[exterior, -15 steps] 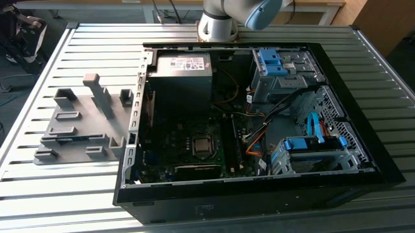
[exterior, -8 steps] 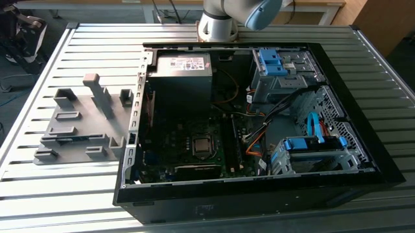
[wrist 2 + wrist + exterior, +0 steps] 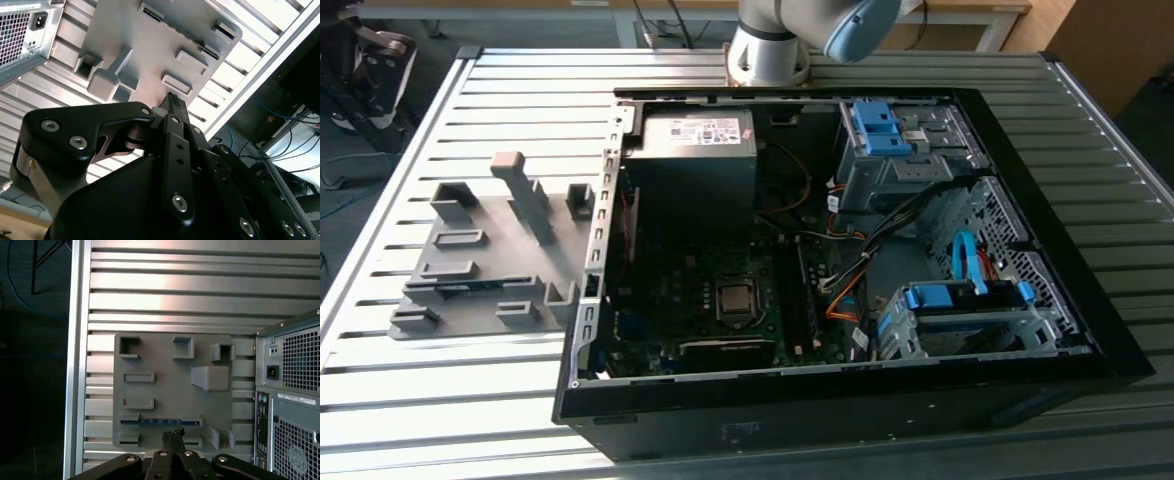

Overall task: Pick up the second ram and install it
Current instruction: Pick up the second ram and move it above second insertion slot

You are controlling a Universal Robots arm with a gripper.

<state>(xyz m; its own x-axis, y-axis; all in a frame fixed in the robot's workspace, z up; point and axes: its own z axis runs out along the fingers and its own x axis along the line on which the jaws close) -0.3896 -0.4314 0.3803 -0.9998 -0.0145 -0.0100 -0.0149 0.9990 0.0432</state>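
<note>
**Tool closed above holder; second ram not yet grasped**

Tool: in both wrist views the tool (image 3: pixel 173 433) (image 3: pixel 172 100) has its fingers pressed together with nothing between them. It points down at the grey slotted holder (image 3: pixel 165 390) and hangs well apart from it, so there is no contact with any part.

Task part: the second ram (image 3: pixel 160 421) sits in the holder. It shows as a thin blue strip standing on edge in a long slot near one side of the plate. In the exterior view the same blue line (image 3: pixel 459 286) lies low in the holder (image 3: pixel 494 250), on the exterior view's left. Judgement: the slot keeps the stick upright, so its long upper edge is offered to a pinch from above and the chips are not lying flat.

Layout: the holder rests on the ribbed metal tabletop (image 3: pixel 520 90), just beside the computer case (image 3: pixel 787 425). The case lies on its side with the open face up, presumably so the board can be reached straight down. Long dark slots run beside the processor socket (image 3: pixel 736 297). I cannot tell whether a stick is already seated there.

Status: pick not made, and the ram is in its slot, untouched.
</note>
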